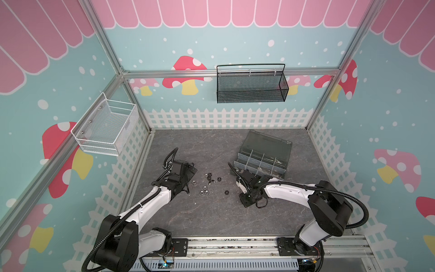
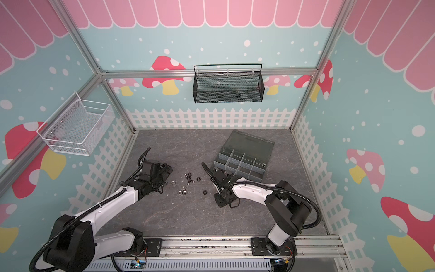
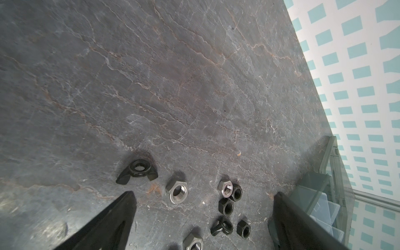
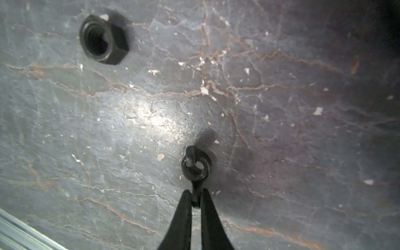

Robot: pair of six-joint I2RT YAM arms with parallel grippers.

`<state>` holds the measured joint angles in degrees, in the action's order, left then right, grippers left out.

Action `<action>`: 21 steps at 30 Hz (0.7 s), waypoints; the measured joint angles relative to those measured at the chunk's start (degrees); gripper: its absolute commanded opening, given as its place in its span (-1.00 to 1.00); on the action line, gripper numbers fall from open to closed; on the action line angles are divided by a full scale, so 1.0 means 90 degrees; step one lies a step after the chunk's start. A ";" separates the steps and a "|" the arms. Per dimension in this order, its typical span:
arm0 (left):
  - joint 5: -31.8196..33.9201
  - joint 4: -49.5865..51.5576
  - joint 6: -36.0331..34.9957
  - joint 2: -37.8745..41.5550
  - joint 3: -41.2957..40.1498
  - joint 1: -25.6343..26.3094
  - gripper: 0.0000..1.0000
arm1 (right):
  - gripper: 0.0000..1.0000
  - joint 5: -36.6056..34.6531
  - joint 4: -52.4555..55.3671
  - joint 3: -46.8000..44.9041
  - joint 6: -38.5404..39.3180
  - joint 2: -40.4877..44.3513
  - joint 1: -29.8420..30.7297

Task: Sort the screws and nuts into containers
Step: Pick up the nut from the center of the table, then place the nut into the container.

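Pinching one wing of a black wing nut (image 4: 195, 168), the right tool (image 4: 195, 198) has its tips pressed together on that thin wing, with the ring of the nut facing up beyond them; whether it touches the desk (image 4: 281, 108) I cannot tell; a black hex nut (image 4: 104, 40) lies flat on the desk nearby, apart from it. The left tool (image 3: 204, 194) is spread wide and grips nothing; near its tips lie a silver nut (image 3: 178, 191), two other wing nuts (image 3: 137, 171) and a small bunch of nuts (image 3: 229, 194), black and silver, some touching. In both top views the loose nuts (image 1: 208, 175) lie scattered on the desk between the two arms; the grey box (image 1: 268, 146) stands open toward the far right of the desk, its lid tilted up behind its divided cells (image 2: 237, 162), with the right arm just in front of it.
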<state>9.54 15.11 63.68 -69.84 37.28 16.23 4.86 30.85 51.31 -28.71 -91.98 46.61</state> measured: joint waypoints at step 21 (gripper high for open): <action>-0.0066 -0.0044 -0.0024 -0.0002 -0.0032 -0.0036 0.99 | -1.00 -0.0969 0.0413 0.1464 0.0204 0.0219 -0.0238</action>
<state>8.95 14.72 63.46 -69.87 36.99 15.90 -3.86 34.57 64.49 -26.87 -90.02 44.47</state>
